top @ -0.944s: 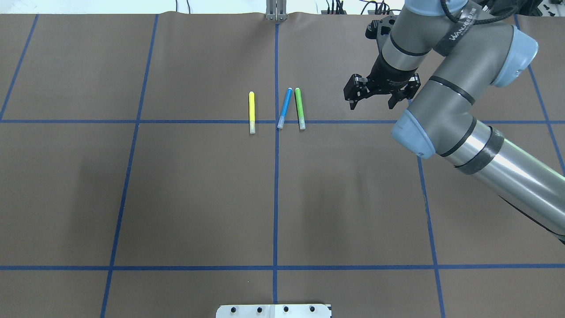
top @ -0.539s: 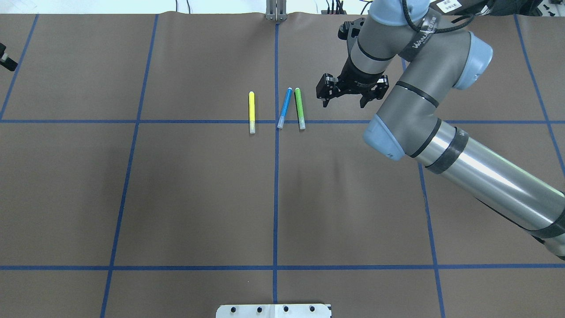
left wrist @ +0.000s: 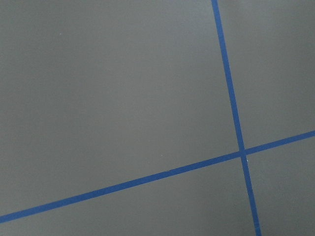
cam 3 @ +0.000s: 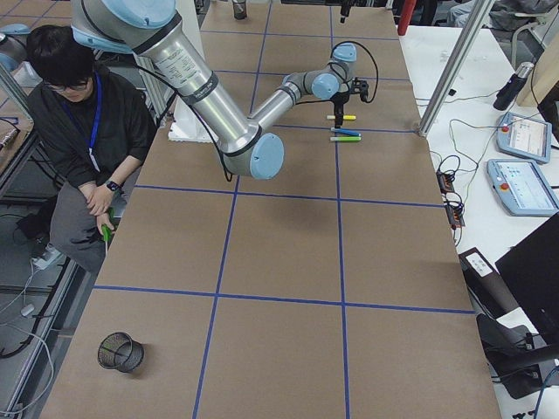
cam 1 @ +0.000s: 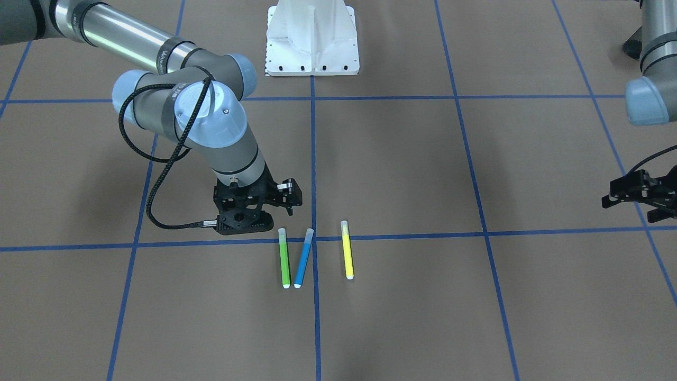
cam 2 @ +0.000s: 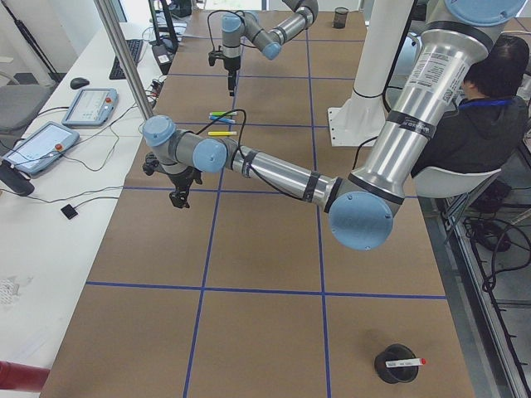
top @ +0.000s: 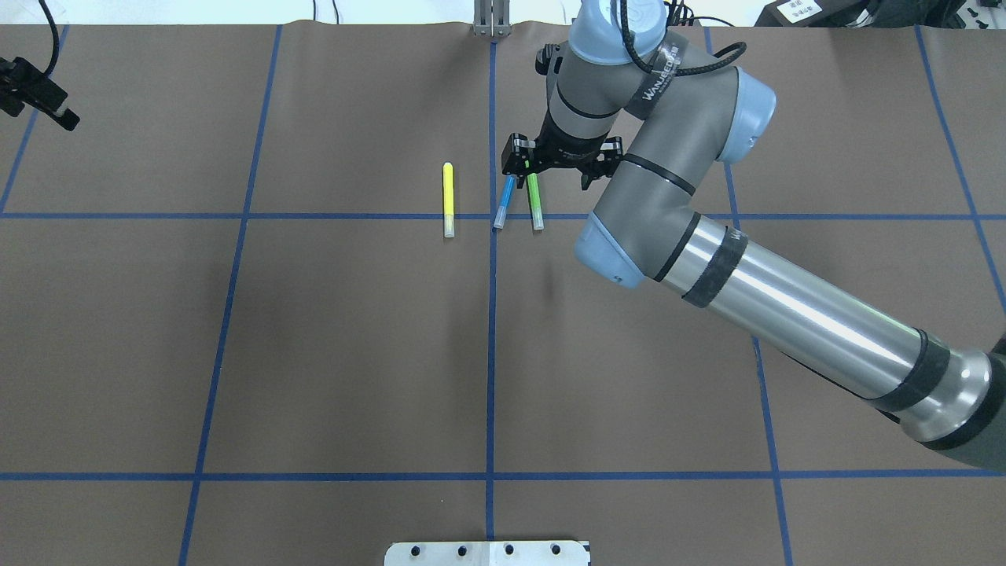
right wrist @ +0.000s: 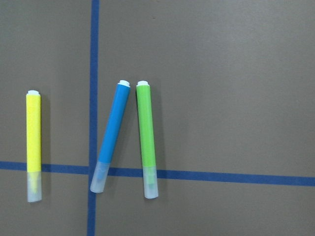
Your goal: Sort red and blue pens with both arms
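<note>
— Seen from the left end of the counter (cam 2: pixel 274 332), what sits nearest?

— A black mesh cup (cam 2: pixel 397 369) stands near that end. The red pen (cam 2: pixel 410 362) is at its rim, with its white barrel and red end showing (whether it rests inside or across the top cannot be told).

— And beyond the cup?

— The left arm (cam 2: pixel 274 170) extends high over the counter. The left claw (cam 1: pixel 631 210) hangs over bare brown surface, well apart from the markers. Its fingers look spread with nothing between them.

— Then come the markers?

— Three lie flat in a row around the middle tape crossing (top: pixel 492 216), clear caps toward the robot. The yellow marker (top: pixel 448 200) lies on the robot's left, apart from the other two. The blue pen (top: pixel 506 201) is between the others, tilted, with its cap on the crossing. The green marker (top: pixel 534 203) lies just beside it on the robot's right. Those two come close at the ends away from the robot but do not touch.

— And farthest along?

— The right claw (top: pixel 552 168) hovers raised above the counter, by the green marker on the robot's right side of the row. Its jaws are wide and it holds nothing (its wrist camera sees all three markers uncovered below). The right arm (top: pixel 786 314) comes in behind it.
</note>
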You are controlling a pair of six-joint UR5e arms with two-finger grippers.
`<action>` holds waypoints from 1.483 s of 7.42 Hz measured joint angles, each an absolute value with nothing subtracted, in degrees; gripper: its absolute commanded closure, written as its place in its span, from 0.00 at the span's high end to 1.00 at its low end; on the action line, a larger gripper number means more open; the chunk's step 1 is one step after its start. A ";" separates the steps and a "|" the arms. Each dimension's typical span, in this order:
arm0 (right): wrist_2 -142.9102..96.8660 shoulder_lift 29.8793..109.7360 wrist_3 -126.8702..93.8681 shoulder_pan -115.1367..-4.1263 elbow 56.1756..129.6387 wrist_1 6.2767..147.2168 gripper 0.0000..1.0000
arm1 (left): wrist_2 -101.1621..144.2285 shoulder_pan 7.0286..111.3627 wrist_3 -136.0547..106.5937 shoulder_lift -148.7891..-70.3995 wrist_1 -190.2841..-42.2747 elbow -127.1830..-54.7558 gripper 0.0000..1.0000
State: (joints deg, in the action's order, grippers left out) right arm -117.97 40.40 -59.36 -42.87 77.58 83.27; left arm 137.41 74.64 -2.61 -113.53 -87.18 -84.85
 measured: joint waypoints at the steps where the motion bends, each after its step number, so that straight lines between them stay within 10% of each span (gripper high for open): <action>1: -117.00 37.68 -60.42 -42.77 73.48 81.78 0.99 | 133.56 73.63 -2.40 -113.58 -87.16 -84.97 1.00; 11: -112.78 27.08 -71.25 -39.37 49.93 71.01 0.79 | 130.72 72.20 -2.30 -112.18 -89.03 -85.37 1.00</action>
State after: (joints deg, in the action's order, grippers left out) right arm -112.78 27.08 -71.25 -39.37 49.93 71.01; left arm 130.72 72.20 -2.30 -112.18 -89.03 -85.37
